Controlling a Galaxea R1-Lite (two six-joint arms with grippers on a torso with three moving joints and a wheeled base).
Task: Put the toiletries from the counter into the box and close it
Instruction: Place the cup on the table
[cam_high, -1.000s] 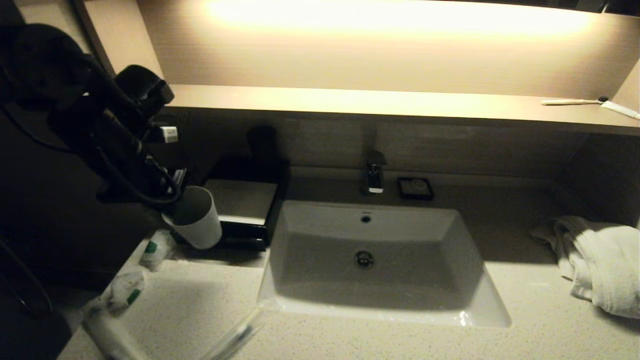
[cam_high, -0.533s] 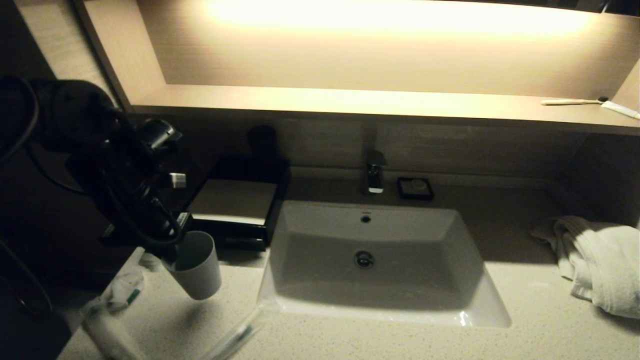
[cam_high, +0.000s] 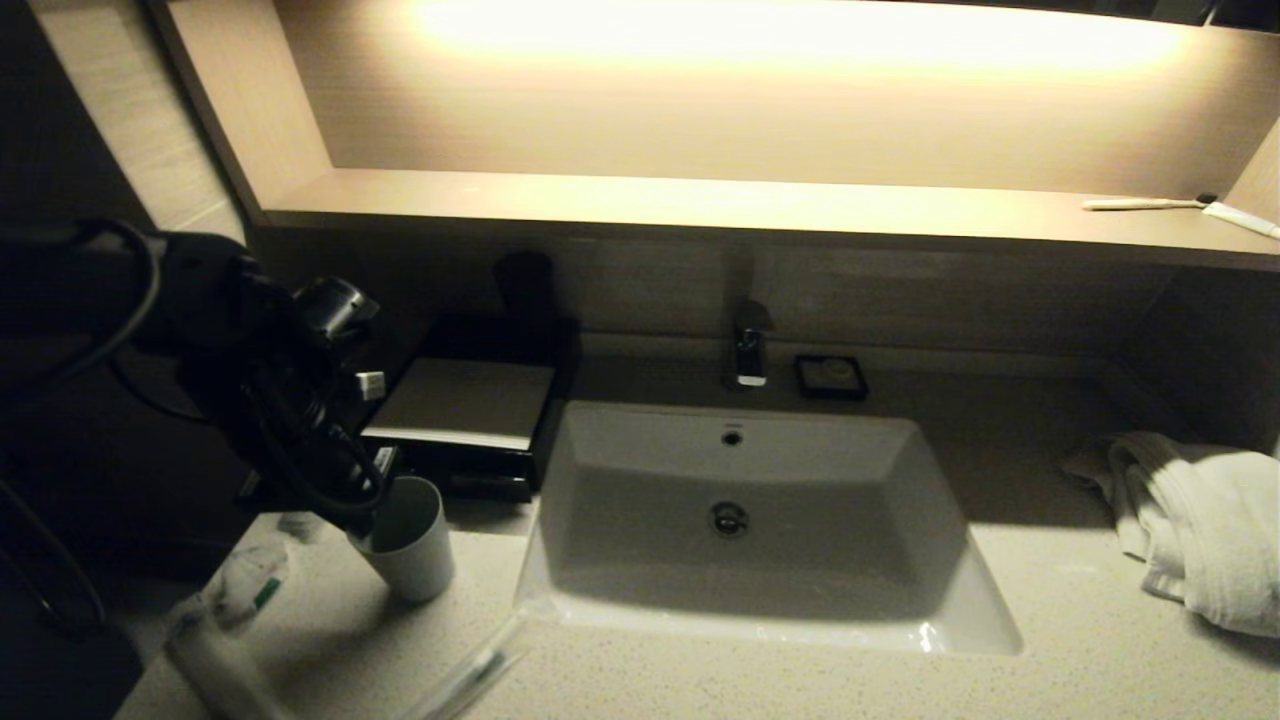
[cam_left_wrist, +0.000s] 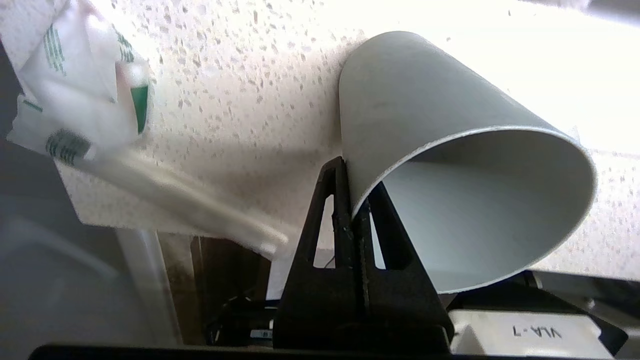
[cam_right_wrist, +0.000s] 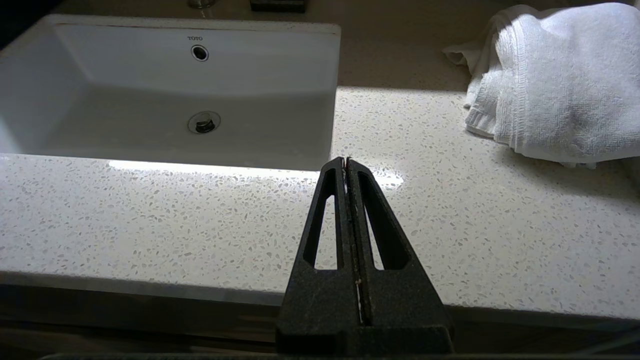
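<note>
Left gripper at roughly 8 o'clock in the head view, fingers pinched tight on the rim of a pale grey cup; the cup tilts, its base at or just above the speckled surface, contact not clear. Box, glossy black with a pale top panel, sits at 10 o'clock of the sink basin, just behind the cup, drawer front facing forward. Toiletries: white sachets with green marks at 9 o'clock of the cup, near the surface's left edge; a white tube and a clear-wrapped toothbrush lie nearer the front edge. All of them outside the box. Right gripper parked over the front of the surface at 5 o'clock of the basin, fingers pressed together, holding nothing. White towel heaped at 3 o'clock.
</note>
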